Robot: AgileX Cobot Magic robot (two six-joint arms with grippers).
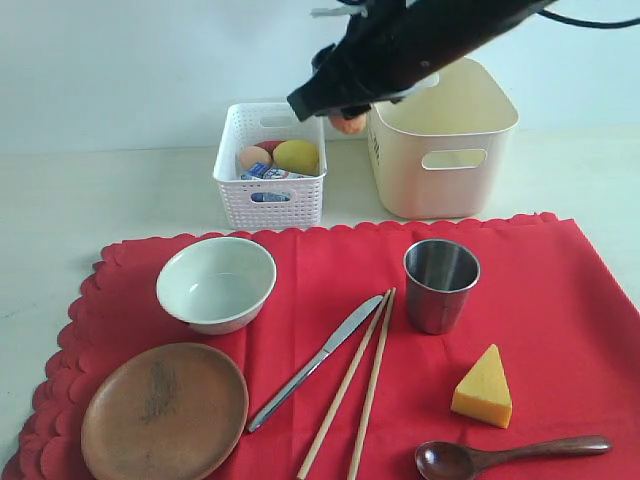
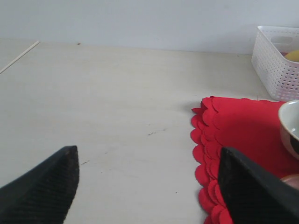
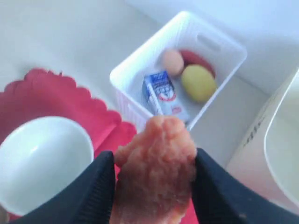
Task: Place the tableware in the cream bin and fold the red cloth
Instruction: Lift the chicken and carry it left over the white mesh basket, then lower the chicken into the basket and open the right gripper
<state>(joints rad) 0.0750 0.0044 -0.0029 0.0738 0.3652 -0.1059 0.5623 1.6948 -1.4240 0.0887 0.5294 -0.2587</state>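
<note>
On the red cloth [image 1: 560,300] we find all six pieces of tableware, none yet in the bin [image 1: 440,195]: bowl [image 1: 216,283] and plate [image 1: 165,410] on the left side, knife [image 1: 315,363] and chopsticks [image 1: 360,385] in the middle, cup [image 1: 441,284] right of centre, and spoon [image 1: 510,455] at the near right corner beside the cheese [image 1: 484,388]. Knife and chopsticks lie on parallel diagonals, running from near left to far right. The bin stands off the cloth, behind its far right part, with the basket [image 1: 270,205] just to its left. Above the gap between these two containers hangs the right gripper [image 1: 345,115], its jaws clamped on a pink food piece [image 3: 156,163]. The basket lies below it and slightly leftward, the bin immediately to its right. We judge this arm committed until the food is released. The left gripper [image 2: 149,186] stands wide apart and empty, well above bare table [image 2: 117,116] off the cloth's left edge, with the bowl just ahead and to its right. We judge it the nearer arm for bowl and plate. The bin lies diagonally across the cloth from it, so a long carry is called for.
</note>
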